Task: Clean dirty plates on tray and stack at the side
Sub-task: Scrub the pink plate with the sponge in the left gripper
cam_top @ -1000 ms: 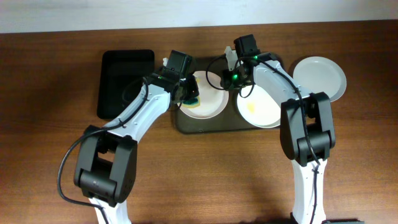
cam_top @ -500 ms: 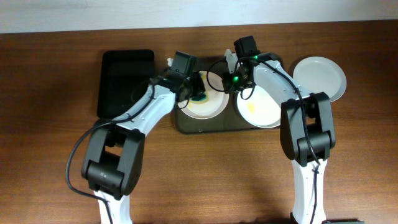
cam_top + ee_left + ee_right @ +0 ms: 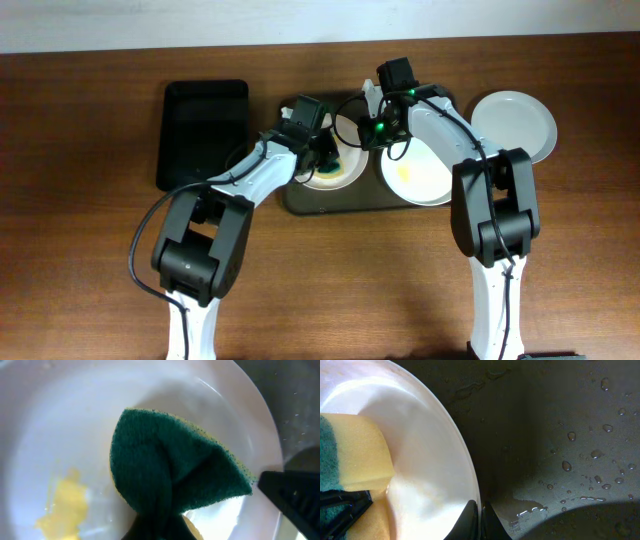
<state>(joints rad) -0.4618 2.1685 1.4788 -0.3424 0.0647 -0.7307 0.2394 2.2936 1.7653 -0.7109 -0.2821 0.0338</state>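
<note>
The left plate lies on the dark brown tray. My left gripper is shut on a green and yellow sponge and presses it onto this plate, next to a yellow smear. My right gripper is shut on the plate's right rim, its fingertips pinching the edge. The sponge's yellow side shows in the right wrist view. A second plate with a yellow smear lies on the tray's right half. A third plate lies on the table, right of the tray.
A smaller glossy black tray lies on the table to the left of the brown tray. The brown tray's surface is wet with droplets beside the held plate.
My left gripper has slid the sponge to the right across the left plate. The right arm has not moved.
</note>
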